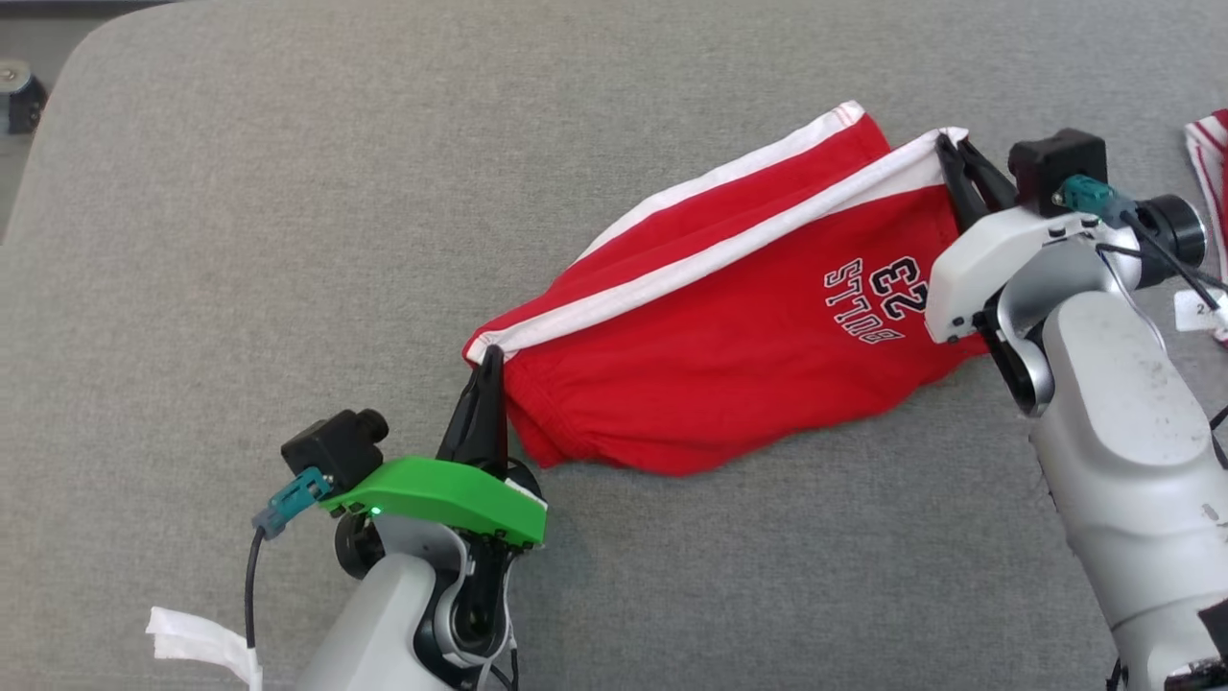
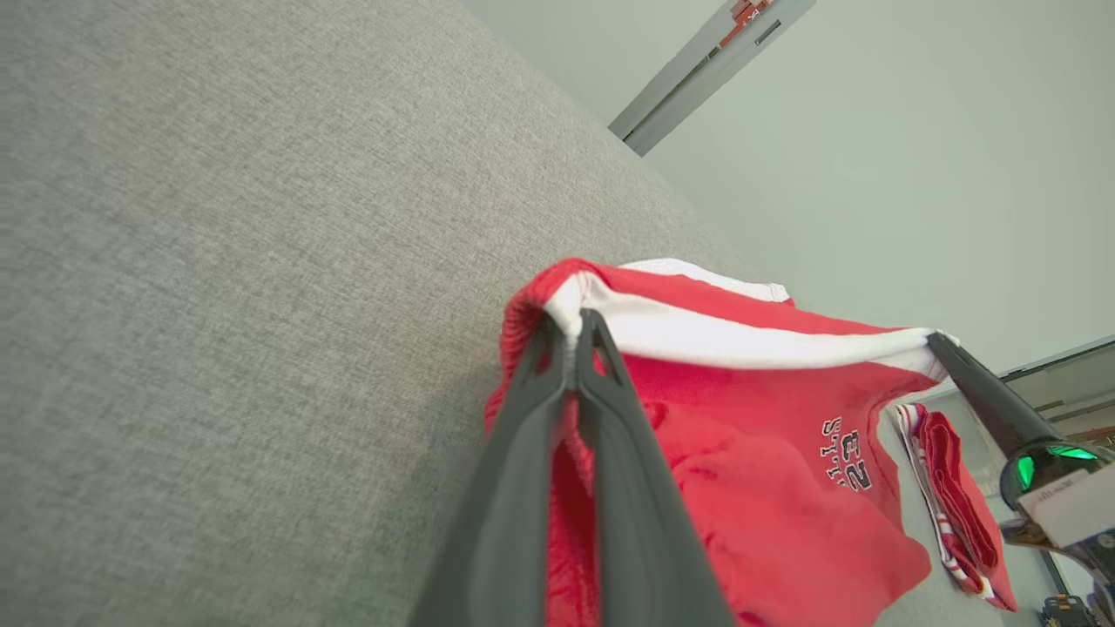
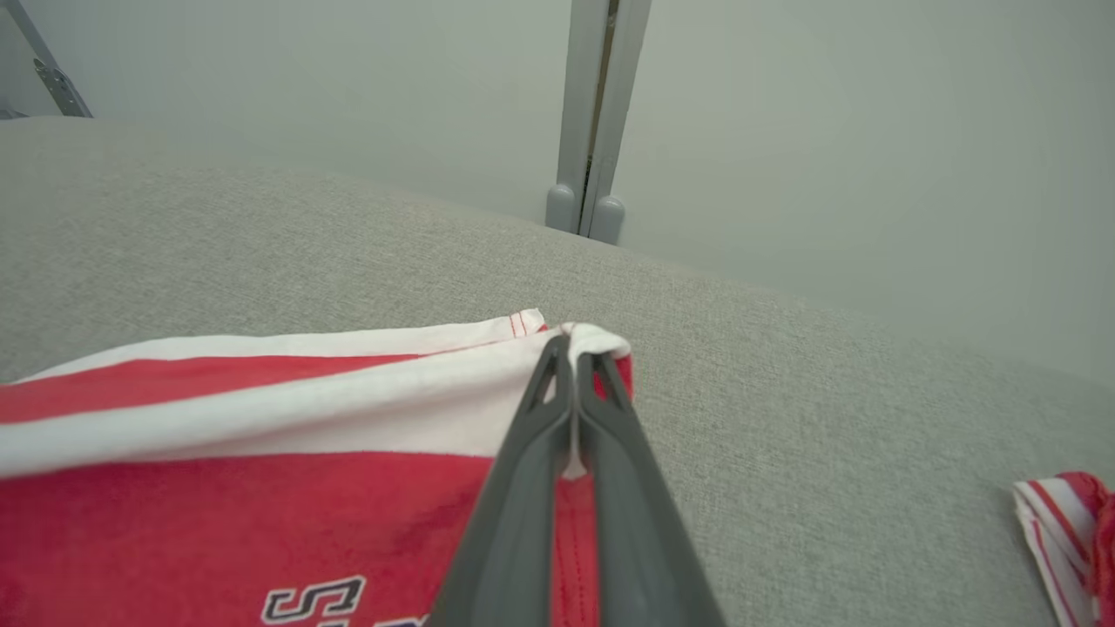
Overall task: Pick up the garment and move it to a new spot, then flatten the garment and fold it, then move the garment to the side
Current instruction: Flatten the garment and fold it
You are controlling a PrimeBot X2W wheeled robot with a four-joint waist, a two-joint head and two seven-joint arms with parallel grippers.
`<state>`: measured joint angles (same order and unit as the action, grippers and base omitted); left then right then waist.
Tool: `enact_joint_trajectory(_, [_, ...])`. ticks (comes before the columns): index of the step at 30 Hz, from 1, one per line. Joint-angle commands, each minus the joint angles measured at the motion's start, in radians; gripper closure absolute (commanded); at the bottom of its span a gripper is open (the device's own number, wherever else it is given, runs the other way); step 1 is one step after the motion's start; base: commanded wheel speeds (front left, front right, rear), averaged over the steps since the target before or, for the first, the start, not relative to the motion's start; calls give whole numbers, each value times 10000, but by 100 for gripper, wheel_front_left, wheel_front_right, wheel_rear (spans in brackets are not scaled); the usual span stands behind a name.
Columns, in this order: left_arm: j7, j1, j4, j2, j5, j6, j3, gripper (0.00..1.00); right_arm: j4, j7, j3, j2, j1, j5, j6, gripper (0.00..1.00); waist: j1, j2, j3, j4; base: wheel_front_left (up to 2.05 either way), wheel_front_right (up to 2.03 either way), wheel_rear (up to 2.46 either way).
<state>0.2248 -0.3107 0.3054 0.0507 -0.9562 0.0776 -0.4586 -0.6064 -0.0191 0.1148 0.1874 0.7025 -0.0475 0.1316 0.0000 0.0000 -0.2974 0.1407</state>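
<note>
Red knit garment with white side stripes and a "23" print (image 1: 729,365), shorts by the look of it, is strung between both arms over the grey woven fabric surface (image 1: 288,240). Which end's which? —A

Left gripper (image 1: 491,357) has its fingers pressed together on the stripe's near corner, lower left in the head view. Right gripper (image 1: 952,146) is pinching the far corner of the same white stripe, up and to the right. So the long axis runs diagonally, one arm at each end, the left nearer. —B

Is it off the surface? —A

Top edge is taut and raised. The red body sags toward the robot, and its lower edge looks to be lying on the fabric. I'd guess both arms need to travel together with that stripe tight. Mind the striped red-and-white cloth (image 1: 1211,154), well apart at the right edge. —B
</note>
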Motion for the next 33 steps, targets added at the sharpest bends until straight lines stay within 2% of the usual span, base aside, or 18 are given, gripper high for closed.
enact_joint_trajectory(1, [115,-321,141,10,-289,70,-150,100,-380,-20,157,134,373,-135,-20,100,0,0,-466,538,0,0,0])
enact_joint_trajectory(9, [377,-1038,590,8,-1057,154,-835,100,-2322,-130,922,434,1779,-529,-18,100,0,0,-706,934,0,0,0])
enact_joint_trajectory(17, [410,-1178,323,7,-1114,174,-788,100,-3665,-605,1477,574,2754,-784,-18,100,0,0,-786,1059,0,0,0])
enact_joint_trajectory(18, [411,-1163,275,7,-1042,175,-765,89,-3802,-672,1527,581,2836,-814,-18,100,0,0,-782,1064,0,0,0])
enact_joint_trajectory(19, [412,-1138,204,7,-976,183,-733,55,-3952,-752,1568,597,2942,-850,-20,72,0,0,-776,1070,0,0,0])
enact_joint_trajectory(20, [411,-1130,153,7,-867,166,-737,24,-4082,-813,1614,598,3016,-864,-18,54,0,0,-774,1074,0,0,0])
enact_joint_trajectory(21, [411,-1102,92,7,-748,127,-744,0,-4217,-915,1683,581,3090,-912,-20,0,0,0,-767,1079,0,0,0])
enact_joint_trajectory(26, [405,-1069,-228,89,1114,-56,-845,0,-4698,-1381,1990,591,3343,-1179,-18,0,0,0,-688,1078,0,0,0])
enact_joint_trajectory(29, [404,-566,-583,85,2037,-13,-453,0,-4947,-1602,2150,633,3418,-1376,-18,0,0,0,-560,1022,0,0,0])
enact_joint_trajectory(33, [405,29,-961,116,2677,-50,102,0,-5193,-1742,2381,724,3480,-1646,-18,0,0,0,-302,914,0,0,0])
